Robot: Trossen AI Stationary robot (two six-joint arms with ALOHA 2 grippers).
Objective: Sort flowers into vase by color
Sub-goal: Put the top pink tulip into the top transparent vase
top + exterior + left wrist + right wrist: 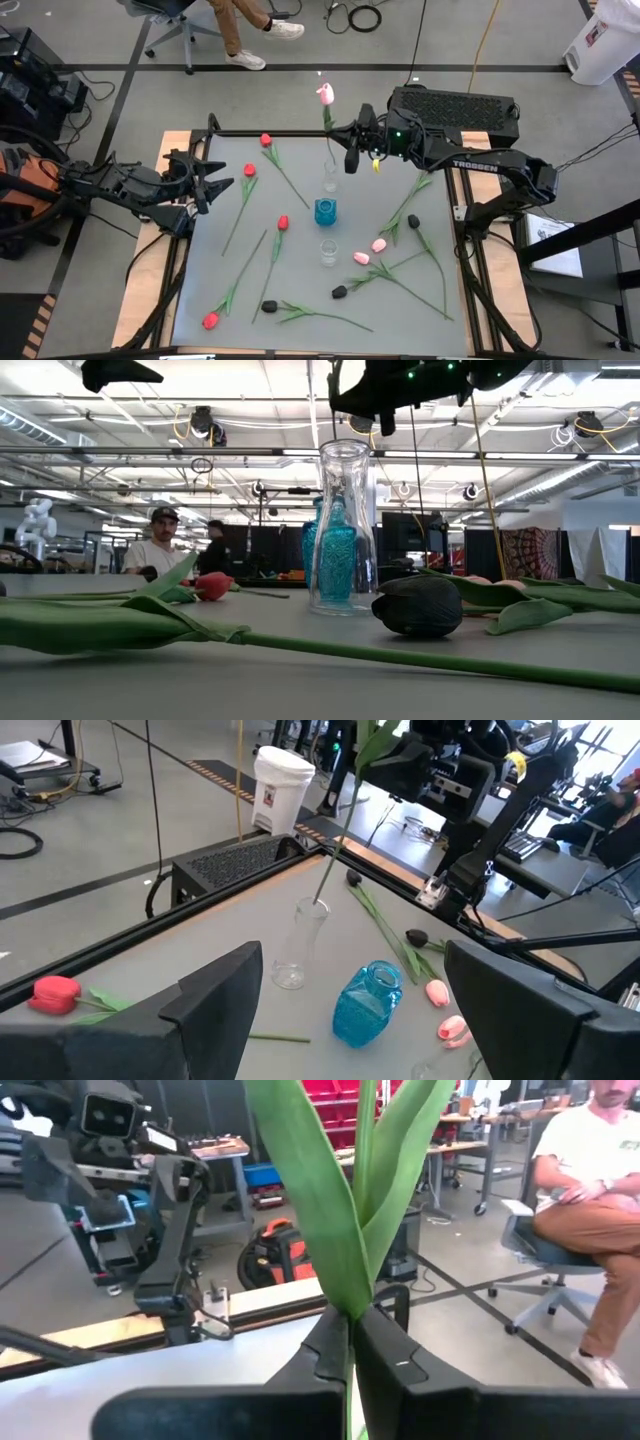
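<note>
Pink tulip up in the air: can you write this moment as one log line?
right gripper: shut on pink tulip stem, over far clear vase | left gripper: open, waiting at table's left | other flowers: lying on table

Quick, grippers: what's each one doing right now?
Left gripper: open, empty, at the table's left edge.
Right gripper: shut on the pink tulip stem, its end in the clear vase.

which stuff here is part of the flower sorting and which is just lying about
Part of the job:
- pink tulip held by right gripper, stem in the far clear glass vase
- textured blue glass vase
- near clear vase
- loose red tulips, pink tulips, black tulips

Lying about:
- white bin
- floor cables
</note>
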